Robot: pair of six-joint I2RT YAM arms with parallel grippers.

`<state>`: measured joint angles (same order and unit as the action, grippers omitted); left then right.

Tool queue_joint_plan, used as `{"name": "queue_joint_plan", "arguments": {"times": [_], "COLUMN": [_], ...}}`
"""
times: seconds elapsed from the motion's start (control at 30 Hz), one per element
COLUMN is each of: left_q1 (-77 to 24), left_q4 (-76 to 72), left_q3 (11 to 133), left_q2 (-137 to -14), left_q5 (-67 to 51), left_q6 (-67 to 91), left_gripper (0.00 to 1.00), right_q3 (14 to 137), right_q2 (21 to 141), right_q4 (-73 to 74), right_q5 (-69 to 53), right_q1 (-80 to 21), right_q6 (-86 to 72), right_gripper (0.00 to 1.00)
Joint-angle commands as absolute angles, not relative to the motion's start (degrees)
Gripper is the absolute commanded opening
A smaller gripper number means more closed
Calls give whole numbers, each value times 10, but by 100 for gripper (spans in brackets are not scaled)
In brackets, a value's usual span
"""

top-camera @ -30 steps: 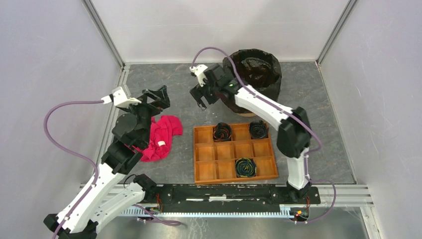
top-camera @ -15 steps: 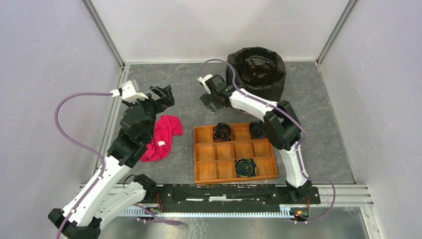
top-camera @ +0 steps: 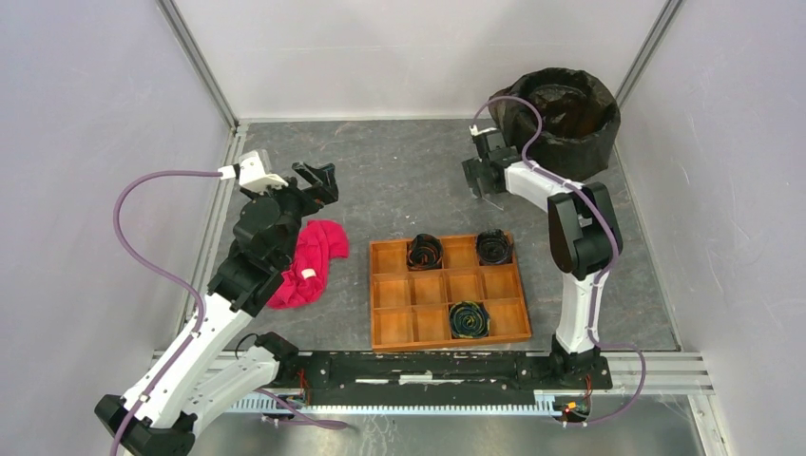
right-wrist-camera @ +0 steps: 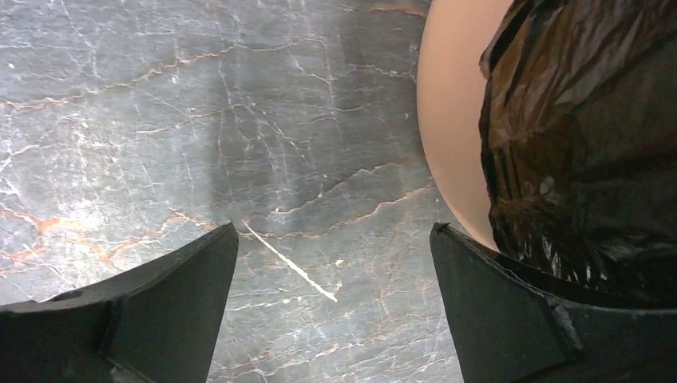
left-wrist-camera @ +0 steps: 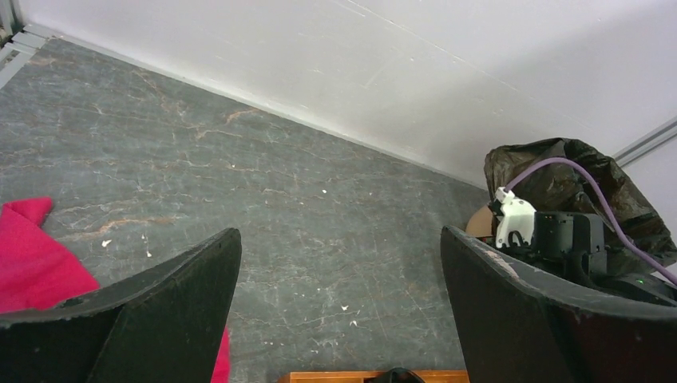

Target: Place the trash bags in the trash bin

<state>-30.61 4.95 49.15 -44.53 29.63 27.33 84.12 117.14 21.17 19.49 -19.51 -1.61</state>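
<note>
Right gripper (right-wrist-camera: pixel 334 231) hung spread over bare floor (right-wrist-camera: pixel 199 120), free ahead and to its left. Trash bin (right-wrist-camera: pixel 451 120) with the trash bag (right-wrist-camera: pixel 583 136) over it blocked its right side, close by. Left gripper (left-wrist-camera: pixel 339 239), also spread, had open floor ahead. Red cloth (left-wrist-camera: pixel 32 255) lay beneath its left finger, wooden tray (top-camera: pixel 372 294) near on its right.

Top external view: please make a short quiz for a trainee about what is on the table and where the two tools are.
1. True or false: the trash bag covers the rim of the trash bin.
2. How many compartments of the wooden tray hold a coiled thing? A) two B) three C) five
3. Which open tool is nearer to the trash bin: the left tool or the right tool?
Key: 1 true; 2 B; 3 the right tool.
</note>
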Motion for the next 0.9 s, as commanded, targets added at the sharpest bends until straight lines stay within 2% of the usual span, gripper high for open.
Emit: {"name": "queue_joint_plan", "arguments": {"times": [0.0,0.13,0.4,0.57,0.77,0.87], "left_q1": [-302,-300,-293,-293,-294,-294], "left_q4": [32,32,29,31,26,25], "left_q3": [500,500,497,498,492,490], "left_q2": [-446,-450,-447,-446,-443,-443], "left_q5": [292,286,279,281,275,272], "left_q6": [292,295,298,297,303,305], "left_gripper": [100,100,100,100,100,100], "right_q3": [813,860,1195,1193,1195,1175], "right_q2": [1115,1130,1318,1343,1343,1335], "right_q4": [157,137,198,128,134,155], "right_q5": [135,115,132,258,431,473], "right_q1": [-220,-256,-258,-248,-235,-219], "right_q6": [-4,30,-49,-67,11,44], "right_gripper": [98,98,98,98,98,98]}}
